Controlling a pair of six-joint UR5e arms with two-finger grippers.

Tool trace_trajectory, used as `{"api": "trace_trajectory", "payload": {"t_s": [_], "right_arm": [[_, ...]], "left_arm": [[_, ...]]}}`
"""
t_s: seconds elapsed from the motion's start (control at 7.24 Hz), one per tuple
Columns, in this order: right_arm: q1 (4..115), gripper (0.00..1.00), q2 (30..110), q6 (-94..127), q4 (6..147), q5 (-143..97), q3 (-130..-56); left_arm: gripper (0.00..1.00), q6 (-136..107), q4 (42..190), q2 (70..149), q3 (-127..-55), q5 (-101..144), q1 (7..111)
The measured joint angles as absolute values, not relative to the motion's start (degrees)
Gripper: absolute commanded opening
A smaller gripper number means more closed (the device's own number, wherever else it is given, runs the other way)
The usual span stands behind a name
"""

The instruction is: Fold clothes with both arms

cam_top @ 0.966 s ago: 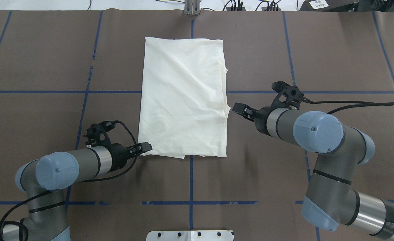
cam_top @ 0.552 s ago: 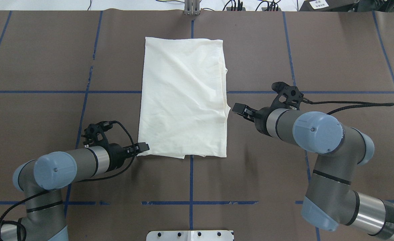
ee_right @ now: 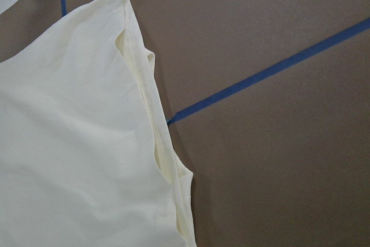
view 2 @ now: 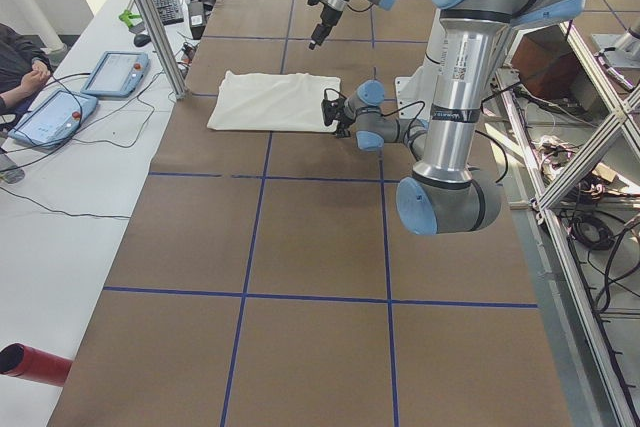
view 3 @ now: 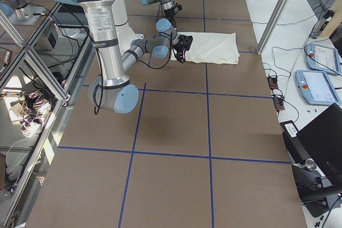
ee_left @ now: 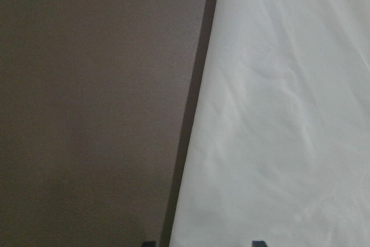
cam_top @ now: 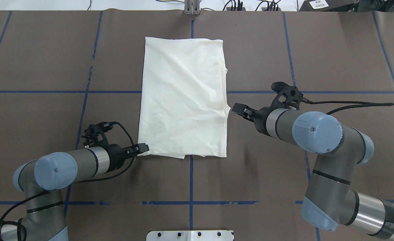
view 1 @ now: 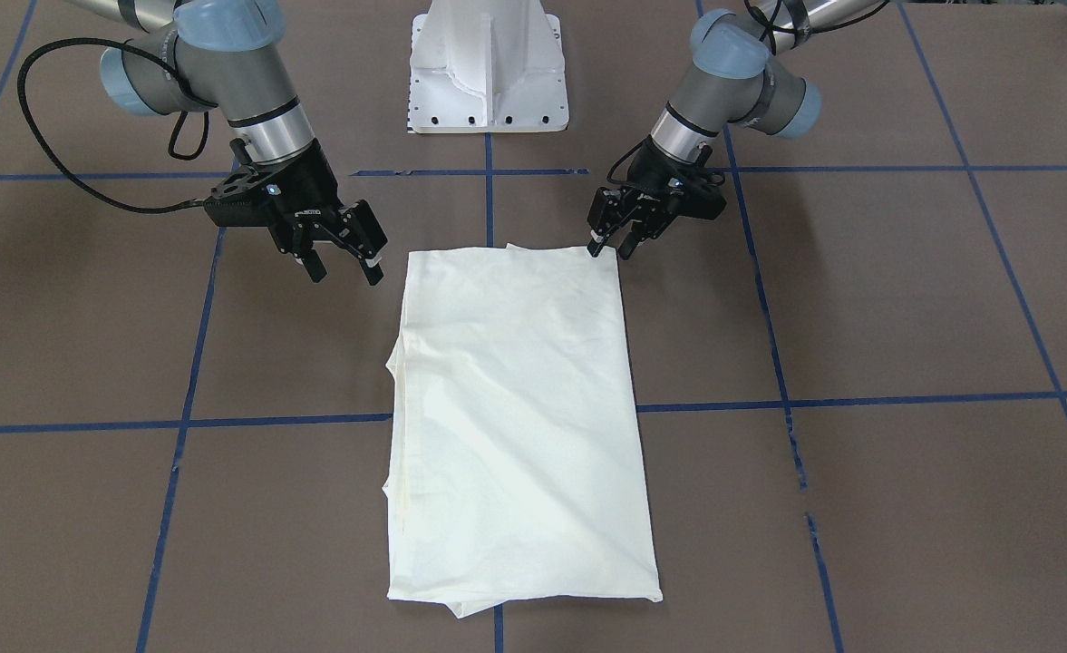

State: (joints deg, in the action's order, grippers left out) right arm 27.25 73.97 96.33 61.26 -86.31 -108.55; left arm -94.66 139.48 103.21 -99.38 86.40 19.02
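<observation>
Covering the whole workspace is a brown tabletop (cam_top: 43,50) marked with blue tape lines (cam_top: 49,91). A white base plate (view 1: 488,63) sits at the robot's edge.

The shirt (cam_top: 183,100) lies flat at the tabletop centre, folded into a tall rectangle with the plain cream side up. It has light creases, and layered hems show along its right edge.

The right arm (cam_top: 317,134) comes in from the near right, elbow high and wrist angled toward the cloth. The left arm (cam_top: 83,160) comes in from the near left, with its forearm low.

The right tool (view 1: 344,270) has its fingers spread wide. It is raised off the tabletop, just beside the shirt's right edge on the half nearer the robot, and clear of the cloth. Its wrist view looks down on that layered edge and a tape line.

The left tool (view 1: 609,248) is low at the shirt's near-left corner. Its fingers are apart, not pressed together. The left wrist view shows two fingertips at the bottom edge with the shirt's side edge running between them. Cannot tell if the tips touch the cloth.
</observation>
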Motion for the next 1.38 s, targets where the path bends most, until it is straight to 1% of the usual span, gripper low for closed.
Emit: {"api": "trace_trajectory", "payload": {"t_s": [0.28,0.41,0.55,1.24,1.38], "right_arm": [[27.25,1.00,73.99,96.33,61.26,-86.31,-108.49],[27.25,1.00,74.00,96.33,61.26,-86.31,-108.47],[27.25,1.00,74.00,96.33,61.26,-86.31,-108.46],[27.21,1.00,73.87,96.33,61.26,-86.31,-108.43],[27.10,1.00,73.79,96.33,61.28,-86.31,-108.34]], "left_arm": [[0.64,-94.66,139.48,103.54,-99.09,86.40,18.93],[0.58,-94.66,139.48,103.62,-99.05,86.40,18.91],[0.42,-94.76,139.48,103.69,-99.05,86.38,18.90],[0.42,-95.37,139.57,103.79,-99.06,86.22,18.90],[0.20,-95.38,139.57,103.79,-99.05,86.20,18.87]]}}
